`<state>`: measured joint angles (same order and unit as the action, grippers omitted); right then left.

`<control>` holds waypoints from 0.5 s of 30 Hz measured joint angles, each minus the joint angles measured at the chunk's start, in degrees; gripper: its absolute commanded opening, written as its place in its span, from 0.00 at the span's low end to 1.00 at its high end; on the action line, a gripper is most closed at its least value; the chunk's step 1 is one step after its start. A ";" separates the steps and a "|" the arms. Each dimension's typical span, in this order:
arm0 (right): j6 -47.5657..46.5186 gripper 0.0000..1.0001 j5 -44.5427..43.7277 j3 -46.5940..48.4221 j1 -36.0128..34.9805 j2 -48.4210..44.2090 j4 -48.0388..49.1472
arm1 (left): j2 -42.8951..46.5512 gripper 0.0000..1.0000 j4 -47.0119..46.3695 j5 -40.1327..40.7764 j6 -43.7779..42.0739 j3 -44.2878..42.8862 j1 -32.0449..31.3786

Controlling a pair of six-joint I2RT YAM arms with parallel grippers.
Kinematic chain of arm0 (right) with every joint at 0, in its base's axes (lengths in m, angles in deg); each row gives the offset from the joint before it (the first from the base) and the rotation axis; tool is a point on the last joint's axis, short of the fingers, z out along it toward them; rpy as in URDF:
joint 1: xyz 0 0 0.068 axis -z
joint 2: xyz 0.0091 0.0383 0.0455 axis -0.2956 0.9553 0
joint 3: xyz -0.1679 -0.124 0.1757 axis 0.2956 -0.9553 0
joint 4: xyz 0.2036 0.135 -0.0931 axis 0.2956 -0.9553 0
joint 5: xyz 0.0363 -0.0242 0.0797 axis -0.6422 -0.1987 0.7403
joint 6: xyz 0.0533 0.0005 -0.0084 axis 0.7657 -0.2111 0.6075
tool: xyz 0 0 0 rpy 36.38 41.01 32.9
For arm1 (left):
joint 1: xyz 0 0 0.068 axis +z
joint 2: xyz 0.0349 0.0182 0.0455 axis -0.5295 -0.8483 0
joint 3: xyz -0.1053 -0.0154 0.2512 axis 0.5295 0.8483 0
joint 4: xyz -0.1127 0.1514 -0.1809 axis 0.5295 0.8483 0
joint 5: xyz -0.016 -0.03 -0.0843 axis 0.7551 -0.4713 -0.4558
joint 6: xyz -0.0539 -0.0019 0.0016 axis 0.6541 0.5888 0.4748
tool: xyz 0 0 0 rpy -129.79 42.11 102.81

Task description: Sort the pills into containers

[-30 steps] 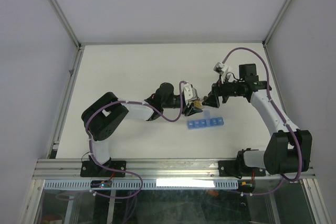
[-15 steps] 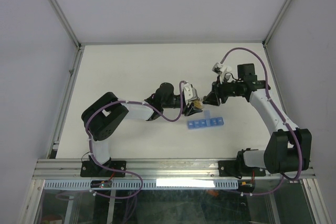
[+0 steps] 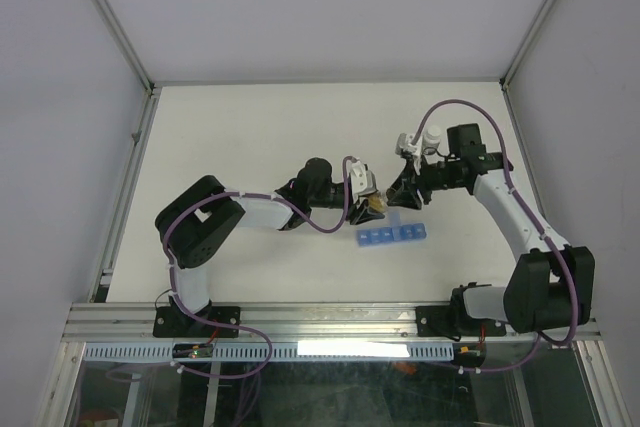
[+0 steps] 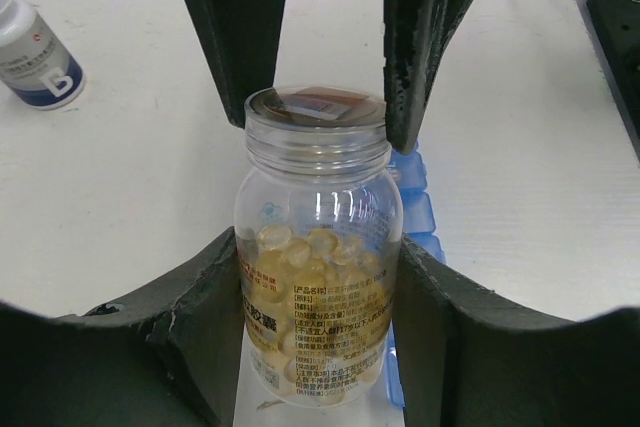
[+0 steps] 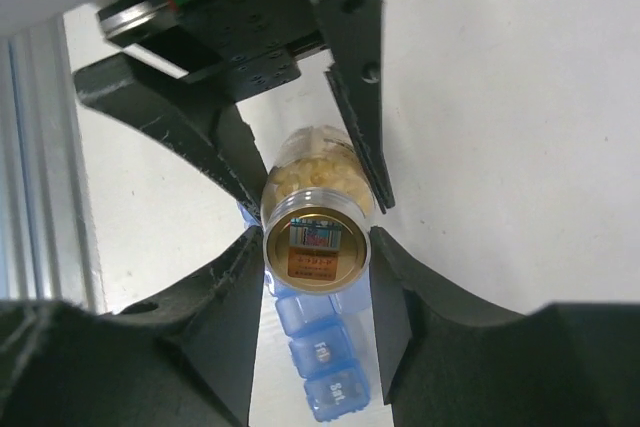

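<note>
While left fingers (image 4: 190,337) grasp the pill bottle (image 4: 318,277), its long axis meets the right fingers (image 4: 240,27), clenched on its lid (image 4: 317,112).

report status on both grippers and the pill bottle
Left gripper clamped on pill bottle body. Right gripper closed on its lid. Pill organizer just beneath, nothing in the way.

Few words you can read
Your pill organizer (image 5: 320,357) shows "Fri" and "Sat" on two lids. The white bottle (image 4: 35,57) has a "b" on its dark band. The clear jar (image 4: 315,277) label is mostly too small to read.
</note>
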<state>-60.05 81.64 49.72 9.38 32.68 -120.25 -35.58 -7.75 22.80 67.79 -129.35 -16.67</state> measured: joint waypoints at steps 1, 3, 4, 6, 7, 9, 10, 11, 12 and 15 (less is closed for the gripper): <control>-4.61 0.14 0.00 0.17 -0.44 -0.11 -1.40 | 0.00 0.00 0.28 -0.50 -0.22 0.00 0.00; -12.94 0.14 -0.57 1.53 -1.51 0.33 -5.42 | 0.00 0.00 0.79 -1.55 -0.63 0.00 0.00; -17.07 0.14 -0.98 2.73 -1.97 0.94 -7.69 | 0.00 0.00 0.85 -1.86 -0.87 0.00 0.00; -23.76 0.17 -1.42 4.90 -2.49 2.51 -11.45 | 0.00 0.00 0.85 -2.25 -1.18 0.00 0.15; -26.84 0.19 -1.49 5.75 -2.64 3.34 -12.92 | 0.00 0.00 0.87 -2.40 -1.27 0.00 0.31; -32.11 0.28 -1.49 7.06 -2.95 4.90 -15.30 | 0.00 0.00 1.29 -2.54 -1.38 0.00 0.48; -33.77 0.35 -1.51 7.34 -2.99 5.31 -16.09 | 0.00 0.00 1.42 -2.56 -1.40 0.02 0.50; -34.99 0.48 -1.51 7.41 -3.02 5.51 -16.52 | 0.00 0.00 1.64 -2.58 -1.44 0.02 0.50; -35.85 0.66 -1.57 7.41 -3.02 5.55 -16.92 | 0.00 0.00 1.79 -2.64 -1.46 0.04 0.48; -33.53 0.99 -1.99 7.34 -3.10 5.29 -16.41 | 0.00 0.00 1.46 -2.62 -1.33 0.04 0.48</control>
<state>-93.57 79.65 57.06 6.28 37.97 -136.66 -35.58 -6.29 20.18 66.45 -129.30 -16.19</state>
